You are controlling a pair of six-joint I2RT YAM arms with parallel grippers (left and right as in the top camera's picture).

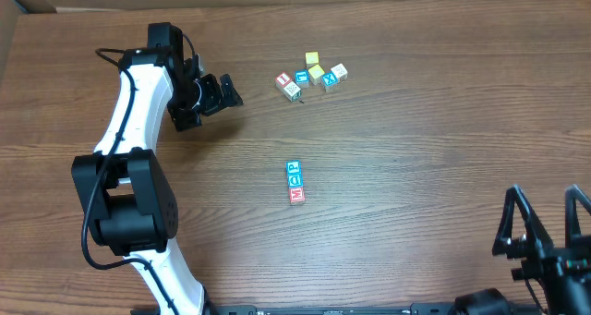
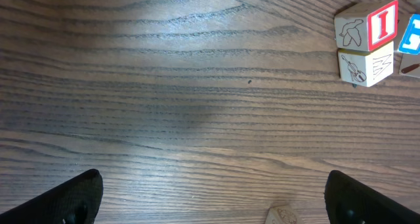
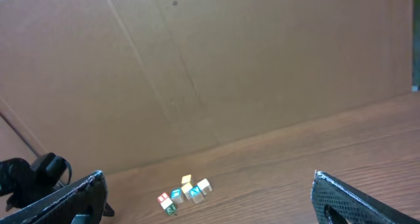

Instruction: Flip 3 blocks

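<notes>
Three blocks (image 1: 295, 182) lie in a short row at mid-table: a blue "P" one (image 1: 295, 180) farthest back, another blue-lettered one in the middle, and a red-lettered one (image 1: 296, 195) nearest. My left gripper (image 1: 222, 93) hovers open at the back left, well away from the row, and its dark fingertips (image 2: 72, 199) frame bare wood in the left wrist view. Near the front right corner my right gripper (image 1: 545, 230) stands open, with nothing between its fingers (image 3: 357, 199). Neither wrist view shows more than the row's far end.
A cluster of several other cubes (image 1: 312, 75) sits at the back, right of the left gripper; it also appears small in the right wrist view as the cluster (image 3: 186, 191). A red "I" cube (image 2: 382, 23) sits beside a pale pictured one (image 2: 364, 66). A cardboard wall (image 3: 197, 66) backs the table.
</notes>
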